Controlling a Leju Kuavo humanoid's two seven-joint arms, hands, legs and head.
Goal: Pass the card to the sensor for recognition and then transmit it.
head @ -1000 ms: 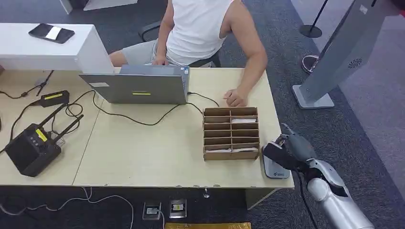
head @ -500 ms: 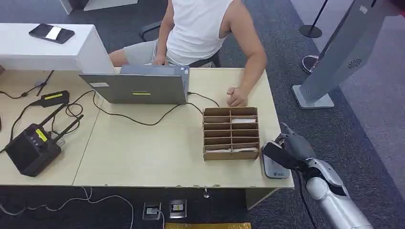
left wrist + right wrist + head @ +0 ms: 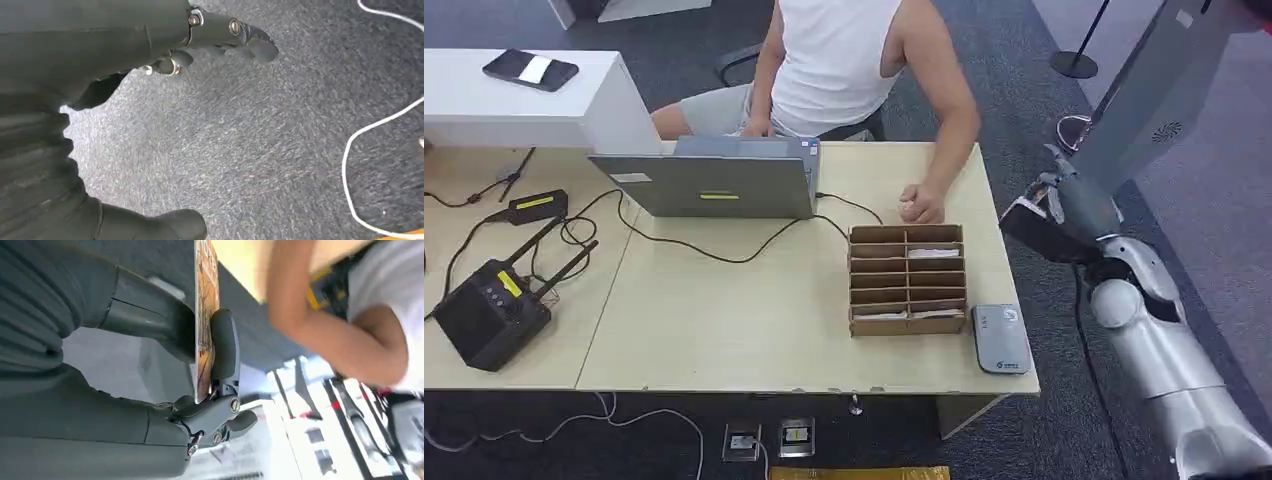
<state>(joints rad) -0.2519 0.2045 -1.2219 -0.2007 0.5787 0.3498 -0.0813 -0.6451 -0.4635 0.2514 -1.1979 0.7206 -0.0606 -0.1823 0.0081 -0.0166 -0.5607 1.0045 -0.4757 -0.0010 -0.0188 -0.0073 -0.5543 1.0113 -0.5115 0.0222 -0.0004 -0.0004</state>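
We see our right hand (image 3: 1069, 205), pinching the card (image 3: 1036, 227), lifted off the card reader (image 3: 1001, 339) toward the person's arm (image 3: 944, 120).

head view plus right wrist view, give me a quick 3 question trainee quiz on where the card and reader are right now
1. True or false: the right hand grips the card.
2. The grey card reader lies: A) on the laptop, B) on the table right of the cardboard sorter, C) on the floor.
3. Fill in: the right hand is raised beside the table's right edge, near the seated person's ____.

Key: 1 true; 2 B; 3 arm.
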